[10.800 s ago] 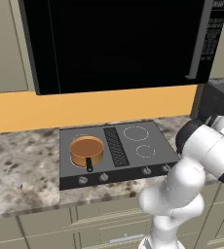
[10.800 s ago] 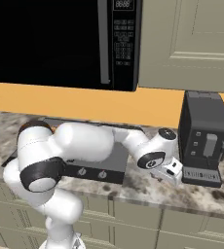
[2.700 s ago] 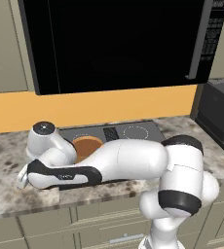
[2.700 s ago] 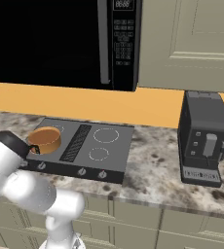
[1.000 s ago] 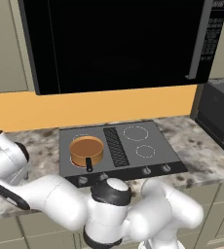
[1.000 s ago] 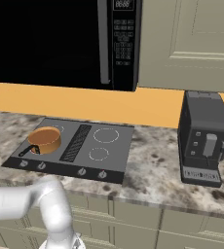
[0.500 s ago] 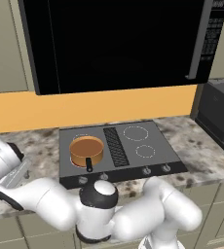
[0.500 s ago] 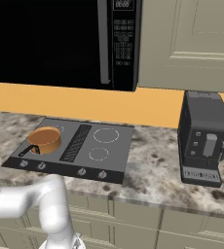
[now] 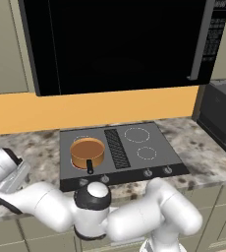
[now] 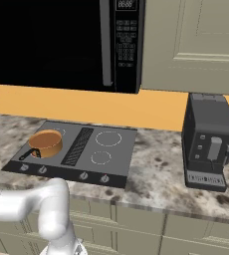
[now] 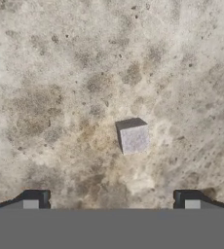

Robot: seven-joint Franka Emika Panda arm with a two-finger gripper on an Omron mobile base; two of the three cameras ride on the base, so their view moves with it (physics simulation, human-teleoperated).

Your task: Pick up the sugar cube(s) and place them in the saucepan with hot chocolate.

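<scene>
Sugar cube (image 11: 133, 137) lies alone on the speckled counter (image 11: 75, 82), ahead of the gripper (image 11: 112, 200), apart from both tips. Jaws spread wide, holding nothing. Saucepan (image 9: 87, 152) sits on the stove (image 9: 134, 157), front-left burner.

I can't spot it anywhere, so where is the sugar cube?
In the hand view the cube lies alone on the speckled counter, ahead of the open tool.
</scene>
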